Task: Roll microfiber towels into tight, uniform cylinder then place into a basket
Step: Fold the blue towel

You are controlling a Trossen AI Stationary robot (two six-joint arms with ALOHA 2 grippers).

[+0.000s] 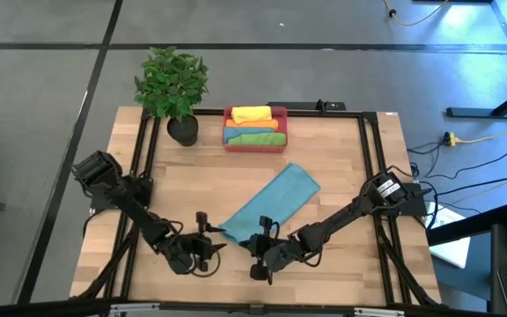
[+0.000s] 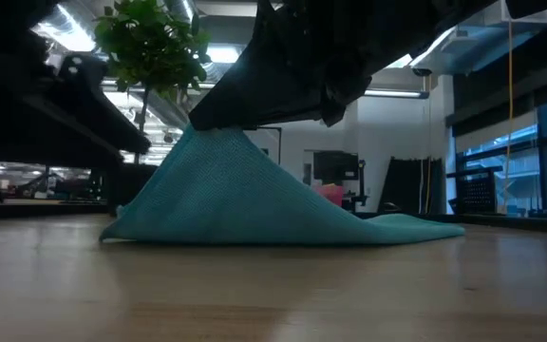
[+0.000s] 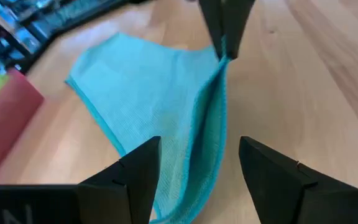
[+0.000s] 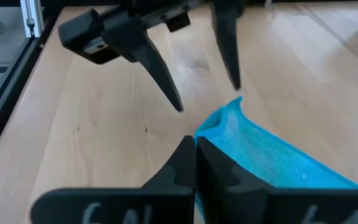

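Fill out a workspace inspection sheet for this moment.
Surface: wooden table, black rails along its edges.
Job's things: teal towel folded, near corner lifted; red basket holds yellow, orange, green and blue rolls.
Clutter: potted plant beside the basket.
Grippers: right gripper shut on the towel's corner; left gripper open, straddling the towel's edge.
Cables: on the floor to the table's right.
Surroundings: grey floor; no person seen.
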